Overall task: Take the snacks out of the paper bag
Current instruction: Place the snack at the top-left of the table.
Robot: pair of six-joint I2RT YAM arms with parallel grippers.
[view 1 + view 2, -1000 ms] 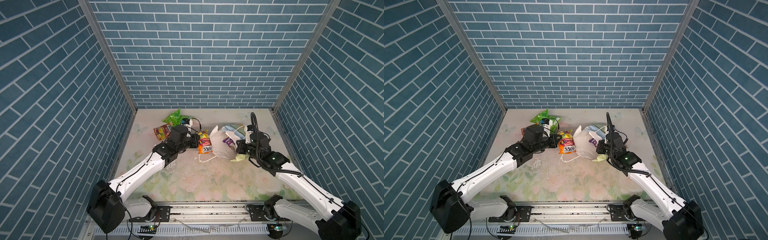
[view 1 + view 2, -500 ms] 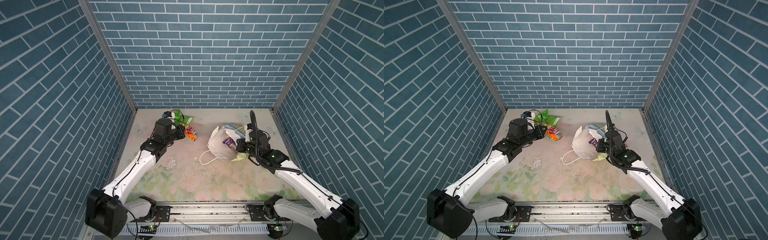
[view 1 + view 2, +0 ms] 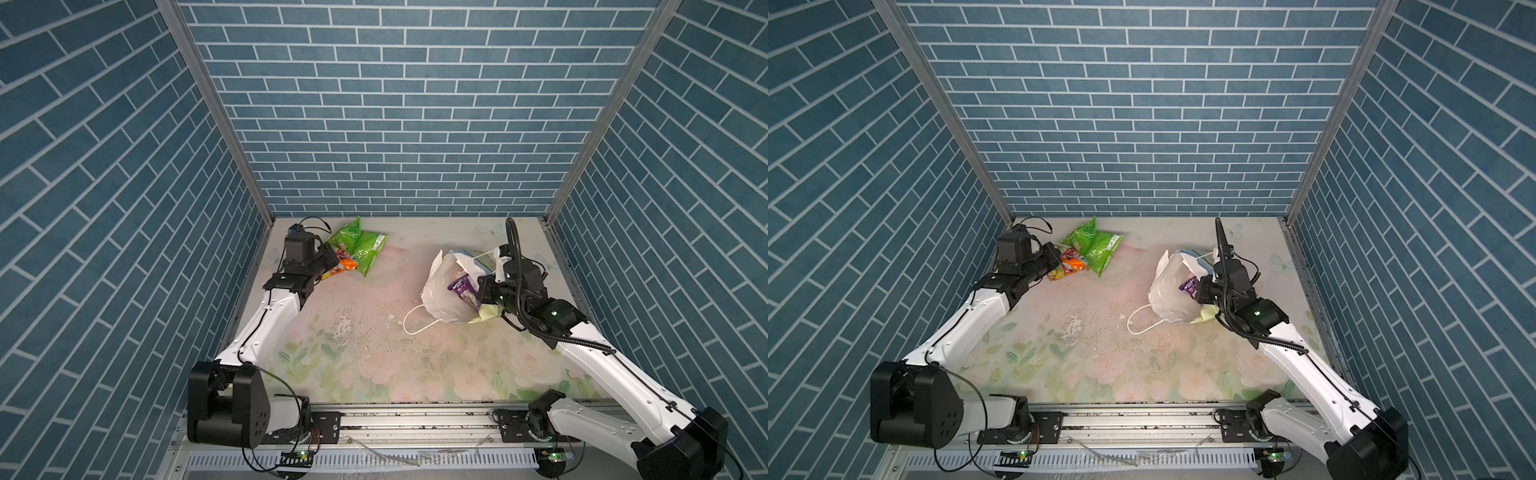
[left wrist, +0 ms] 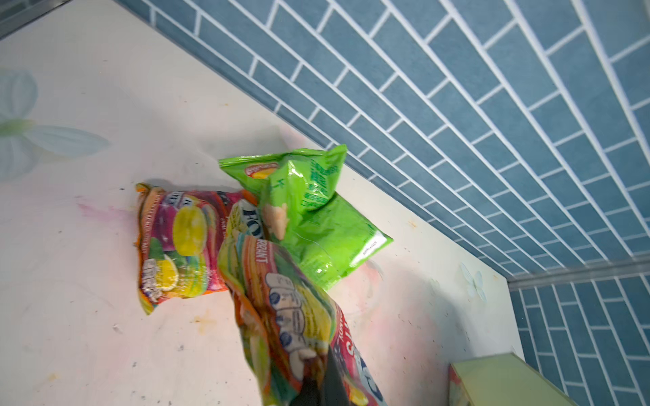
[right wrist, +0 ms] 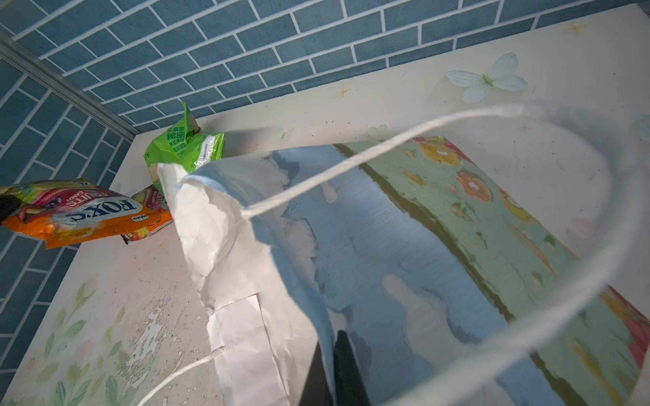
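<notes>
My left gripper (image 3: 332, 261) (image 3: 1054, 258) is at the back left, shut on an orange-red fruit-print snack packet (image 4: 292, 316) (image 5: 88, 214) that hangs just above the table. Under and beside it lie another fruit-print packet (image 4: 176, 246) and a bright green packet (image 3: 361, 245) (image 3: 1096, 247). The paper bag (image 3: 440, 295) (image 3: 1169, 295) lies on its side at the right, white inside showing. A purple packet (image 3: 459, 286) (image 3: 1188, 285) sits in its mouth. My right gripper (image 3: 484, 286) (image 5: 330, 372) is shut on the bag's rim.
The blue brick side wall (image 3: 232, 232) and back wall (image 3: 395, 187) stand close to the left gripper and the packets. One white cord handle (image 3: 415, 324) trails onto the floral tabletop (image 3: 374, 353); another loops before the right wrist camera (image 5: 387, 140).
My left gripper has carried the orange-red packet from beside the bag's mouth to the back left, over the other packets. The right gripper and the bag have stayed put.
</notes>
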